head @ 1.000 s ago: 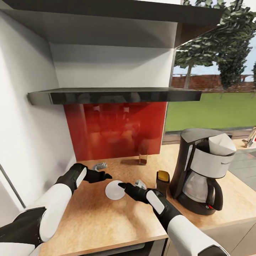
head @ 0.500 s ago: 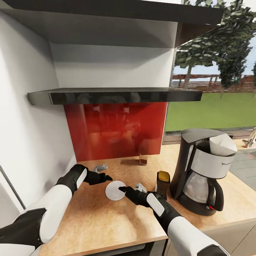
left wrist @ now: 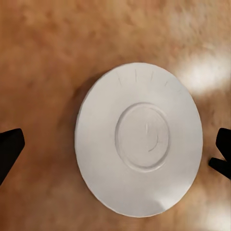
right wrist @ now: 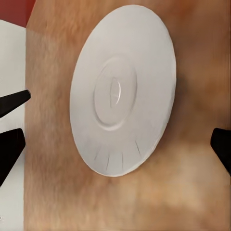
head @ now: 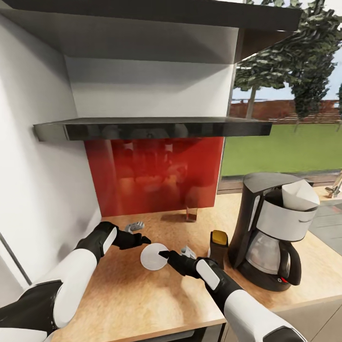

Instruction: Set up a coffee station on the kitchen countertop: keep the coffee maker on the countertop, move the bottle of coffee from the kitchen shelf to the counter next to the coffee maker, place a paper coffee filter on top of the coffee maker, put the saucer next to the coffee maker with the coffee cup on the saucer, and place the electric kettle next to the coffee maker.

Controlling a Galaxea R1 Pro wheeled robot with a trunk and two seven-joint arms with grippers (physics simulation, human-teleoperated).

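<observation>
Though close, saucer [head: 153,256] ungripped

- I'm looking into a home kitchen: a wooden surface [head: 142,294] runs along a glossy red backsplash [head: 154,173].
- A dark shelf [head: 152,127] hangs above it, under a second dark shelf.
- A black coffee maker [head: 270,232] stands on the surface.
- The window [head: 285,118] beside it shows lawn, trees and a fence.

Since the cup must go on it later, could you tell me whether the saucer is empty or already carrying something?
Empty: the saucer lies flat on the countertop with its centre ring bare in both wrist views.
</observation>
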